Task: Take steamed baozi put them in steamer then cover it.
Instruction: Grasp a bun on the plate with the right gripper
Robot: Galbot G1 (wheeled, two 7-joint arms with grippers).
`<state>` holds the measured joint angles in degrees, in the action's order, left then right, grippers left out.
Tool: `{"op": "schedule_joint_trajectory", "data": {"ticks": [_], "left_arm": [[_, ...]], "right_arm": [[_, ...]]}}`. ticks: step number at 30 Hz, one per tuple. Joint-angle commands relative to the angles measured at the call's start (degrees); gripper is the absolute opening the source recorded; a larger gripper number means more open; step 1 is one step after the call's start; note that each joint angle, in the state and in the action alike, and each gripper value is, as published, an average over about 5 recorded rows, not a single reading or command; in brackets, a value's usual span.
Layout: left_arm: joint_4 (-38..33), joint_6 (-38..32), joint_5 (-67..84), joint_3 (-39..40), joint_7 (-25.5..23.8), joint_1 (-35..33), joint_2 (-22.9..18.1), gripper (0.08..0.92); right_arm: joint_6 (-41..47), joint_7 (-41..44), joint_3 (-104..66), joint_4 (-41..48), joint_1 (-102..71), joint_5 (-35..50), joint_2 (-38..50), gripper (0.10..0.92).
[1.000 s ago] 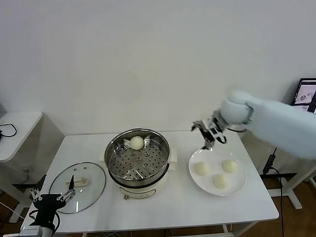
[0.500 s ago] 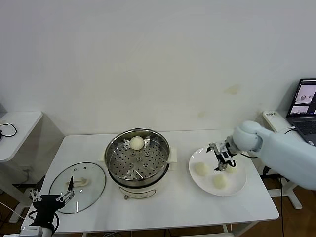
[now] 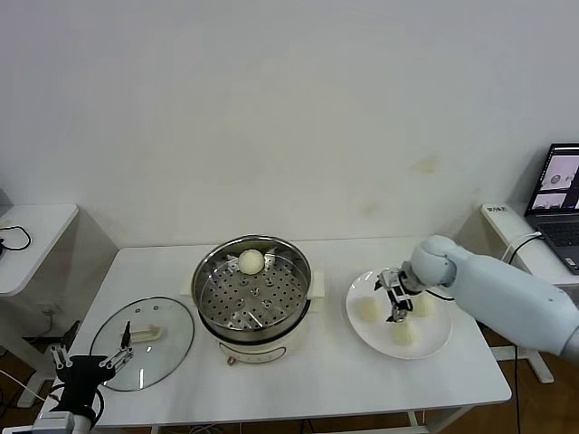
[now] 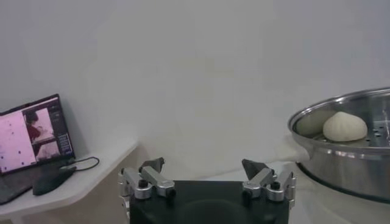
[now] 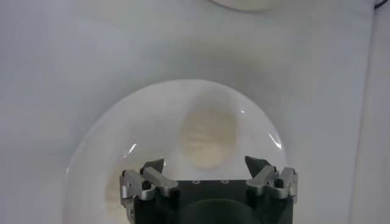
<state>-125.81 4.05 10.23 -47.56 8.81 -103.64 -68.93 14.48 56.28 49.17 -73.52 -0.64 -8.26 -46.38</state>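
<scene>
Right end effector [image 3: 395, 296] hangs wide open and empty over the white plate [image 3: 432, 344], three steamed baozi [image 3: 404, 332] just below its fingers. A fourth sits in the steamer [image 3: 252, 287] well to its left; the left end effector [image 3: 90, 365] idles open by the glass cover [image 3: 143, 342].

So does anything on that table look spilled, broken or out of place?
Nothing stands out. One bun sits in the steamer, three wait on the plate, and the glass lid lies flat on the table beside the steamer.

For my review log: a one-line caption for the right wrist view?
Open right end effector poised over a baozi on the white plate.
</scene>
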Motion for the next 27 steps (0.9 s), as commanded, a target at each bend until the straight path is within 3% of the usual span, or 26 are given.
{"op": "schedule_joint_trajectory", "data": {"ticks": [1, 13, 27], "left_arm": [[0.1, -0.1, 0.0, 0.0, 0.0, 0.1, 0.0, 0.823], [0.5, -0.2, 0.2, -0.3, 0.1, 0.3, -0.3, 0.823], [0.1, -0.3, 0.4, -0.7, 0.3, 0.0, -0.5, 0.823]], "right_arm": [[0.1, 0.0, -0.9, 4.4, -1.6, -0.8, -4.0, 0.823], [1.3, -0.4, -0.9, 6.7, -1.7, -2.2, -6.2, 0.809], [1.9, 2.2, -0.8, 6.0, -0.1, -1.1, -5.5, 0.576]]}}
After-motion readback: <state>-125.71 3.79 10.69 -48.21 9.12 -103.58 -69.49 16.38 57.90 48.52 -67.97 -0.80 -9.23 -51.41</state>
